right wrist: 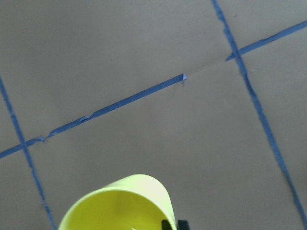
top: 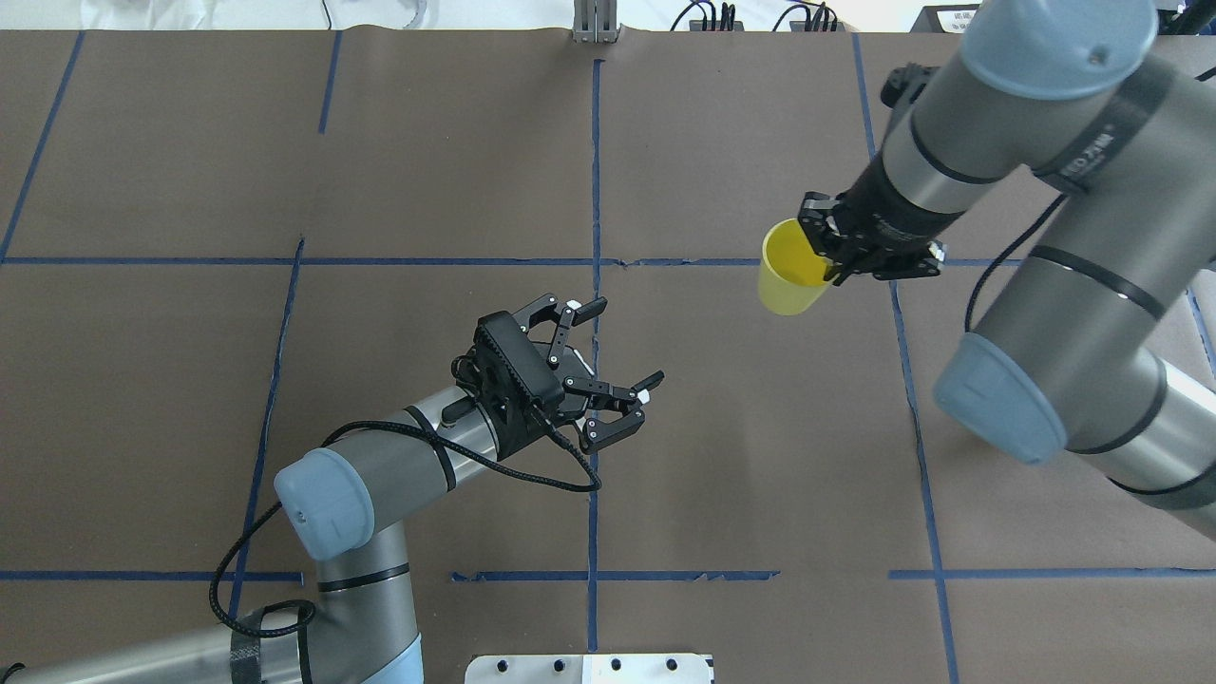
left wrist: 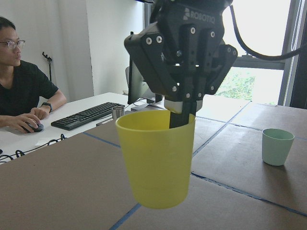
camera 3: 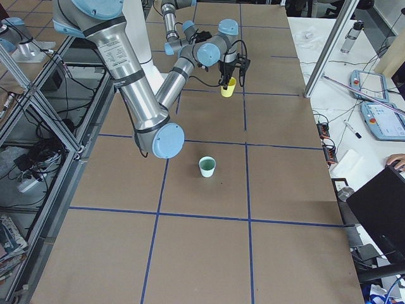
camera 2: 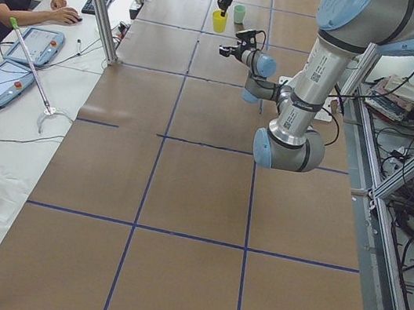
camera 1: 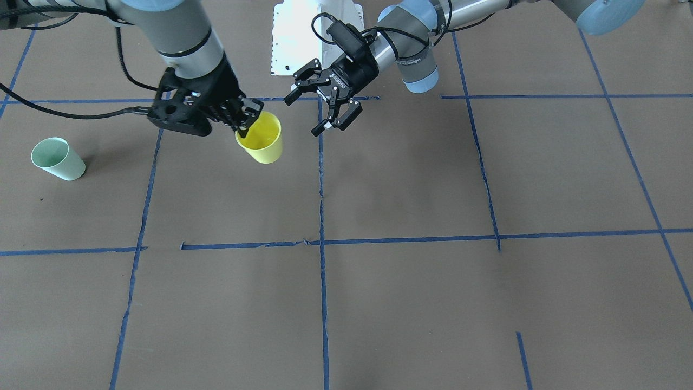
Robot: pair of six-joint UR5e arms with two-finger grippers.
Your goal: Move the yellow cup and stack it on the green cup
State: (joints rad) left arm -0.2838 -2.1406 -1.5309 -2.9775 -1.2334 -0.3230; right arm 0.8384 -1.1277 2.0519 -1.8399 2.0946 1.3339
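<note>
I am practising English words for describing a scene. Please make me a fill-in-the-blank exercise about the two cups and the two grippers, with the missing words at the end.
1. The right gripper holds the yellow cup by its rim, one finger outside and one ____.
2. The left gripper is ____ and holds nothing.
3. The green cup stands ____ on the table, away from both grippers.

Missing words: inside; open; upright.
</note>
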